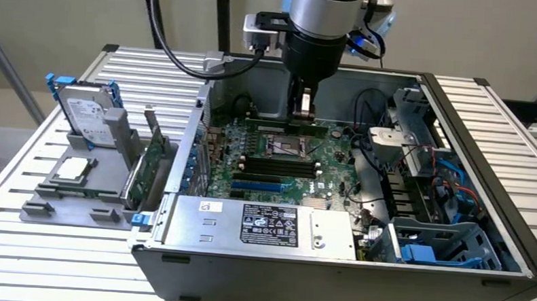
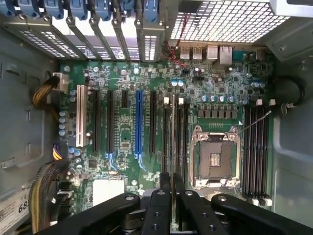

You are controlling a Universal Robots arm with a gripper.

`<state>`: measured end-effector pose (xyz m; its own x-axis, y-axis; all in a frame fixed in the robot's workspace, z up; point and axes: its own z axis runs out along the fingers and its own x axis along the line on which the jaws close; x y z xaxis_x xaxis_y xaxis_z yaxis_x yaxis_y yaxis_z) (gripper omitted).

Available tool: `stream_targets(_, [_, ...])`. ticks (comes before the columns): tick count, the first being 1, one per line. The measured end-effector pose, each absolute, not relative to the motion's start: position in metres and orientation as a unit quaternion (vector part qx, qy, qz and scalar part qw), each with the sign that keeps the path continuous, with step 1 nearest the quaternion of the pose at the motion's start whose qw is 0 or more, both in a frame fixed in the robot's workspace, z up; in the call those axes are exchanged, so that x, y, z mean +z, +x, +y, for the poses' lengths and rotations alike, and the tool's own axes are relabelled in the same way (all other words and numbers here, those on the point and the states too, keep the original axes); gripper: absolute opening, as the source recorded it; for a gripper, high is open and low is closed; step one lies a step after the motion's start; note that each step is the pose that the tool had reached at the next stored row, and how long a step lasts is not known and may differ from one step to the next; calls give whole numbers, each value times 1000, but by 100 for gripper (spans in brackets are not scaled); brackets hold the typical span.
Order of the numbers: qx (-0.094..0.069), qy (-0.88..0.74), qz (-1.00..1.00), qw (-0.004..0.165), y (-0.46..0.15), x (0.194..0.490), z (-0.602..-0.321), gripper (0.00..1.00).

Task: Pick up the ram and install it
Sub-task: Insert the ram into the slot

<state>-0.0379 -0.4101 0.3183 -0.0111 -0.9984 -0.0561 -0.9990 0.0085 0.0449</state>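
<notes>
Holding the ram (image 2: 172,142) edge-on between closed fingers, the gripper (image 1: 303,112) hangs inside the case (image 1: 245,275), over the slots (image 2: 182,132) beside the socket (image 2: 215,156). Pickup looks done. Whether the ram is seated yet cannot be told.

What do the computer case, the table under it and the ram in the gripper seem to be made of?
The computer case: sheet metal, matte grey, judging by thin folded edges. The table: probably aluminium, pale ribbed slats with a dull shine. The ram, clamped in the gripper: seen edge-on, likely circuit board; the look leaves it open.
</notes>
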Motion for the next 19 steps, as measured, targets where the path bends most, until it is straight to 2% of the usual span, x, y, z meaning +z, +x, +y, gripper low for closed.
stream_targets(19, [28, -703, 710, -3, -36, 284, -402, 0])
